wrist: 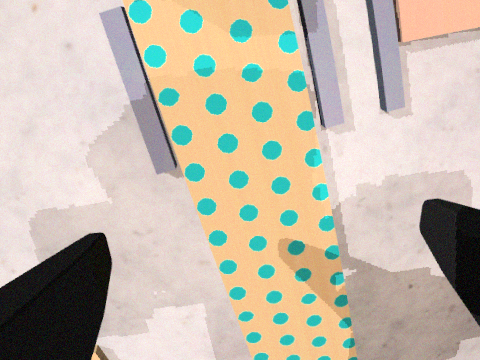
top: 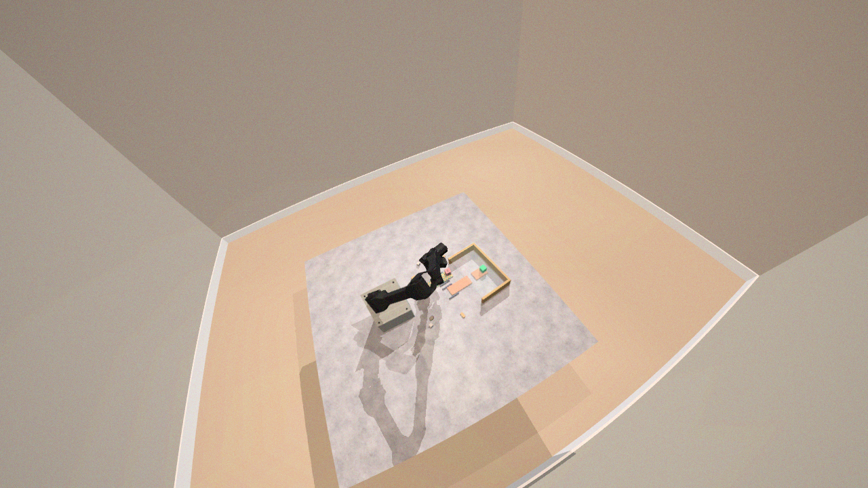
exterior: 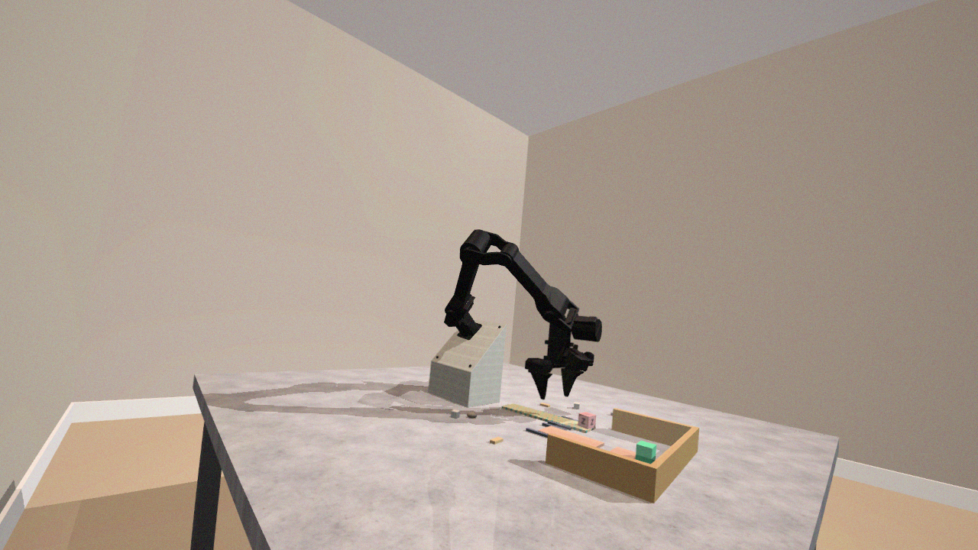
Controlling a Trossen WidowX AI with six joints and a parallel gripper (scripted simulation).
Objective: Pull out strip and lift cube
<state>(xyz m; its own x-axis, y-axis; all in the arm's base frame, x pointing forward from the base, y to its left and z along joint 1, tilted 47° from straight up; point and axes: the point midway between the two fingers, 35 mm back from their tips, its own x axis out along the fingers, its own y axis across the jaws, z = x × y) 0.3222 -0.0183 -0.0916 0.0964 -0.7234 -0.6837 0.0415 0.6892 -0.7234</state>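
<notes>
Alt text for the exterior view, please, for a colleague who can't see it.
A black arm's open, empty gripper hangs above a speckled table, close to a dotted strip bearing a pink labelled cube at the end nearest the camera. Nearer the camera, a low wooden frame, open on one side, surrounds a green cube.

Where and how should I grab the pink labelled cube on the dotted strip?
I'd come straight down on the pink labelled cube and pinch two opposite side faces near mid-height. It sits upright with flat sides, and the black gripper already points down, open. Its exact turn is hard to tell.
</notes>
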